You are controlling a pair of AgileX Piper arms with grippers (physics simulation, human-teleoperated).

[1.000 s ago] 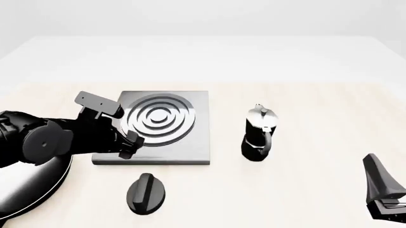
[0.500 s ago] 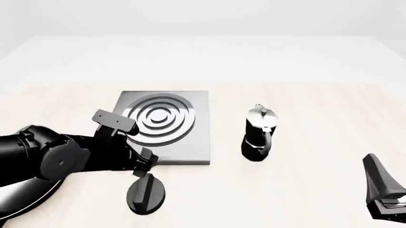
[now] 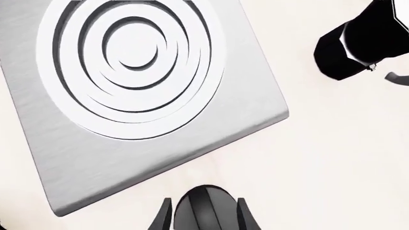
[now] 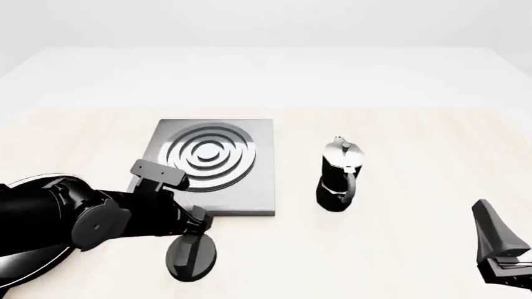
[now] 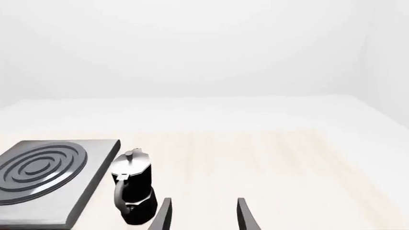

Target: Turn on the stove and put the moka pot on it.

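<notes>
The stove's grey plate (image 4: 249, 198) with silver rings lies left of centre, also in the left wrist view (image 3: 249, 108) and the right wrist view (image 5: 96, 179). Its black ridged knob (image 4: 192, 256) sits on the table just in front of the plate. My left gripper (image 4: 198, 228) hangs open right over the knob (image 3: 203, 211), one finger on each side of it. The moka pot (image 4: 339, 177) stands upright to the right of the plate. It also shows at an edge of the left wrist view (image 3: 357, 43). My right gripper (image 5: 203, 215) is open and empty, short of the moka pot (image 5: 133, 191).
A shiny black frying pan (image 4: 25, 274) lies at the near left, mostly hidden under my left arm. The right arm (image 4: 497, 249) stays low at the near right corner. The pale wooden table runs on to a white far edge.
My left arm has swung from over the plate's near left corner toward me and down onto the knob. The right arm, moka pot and plate have stayed put.
</notes>
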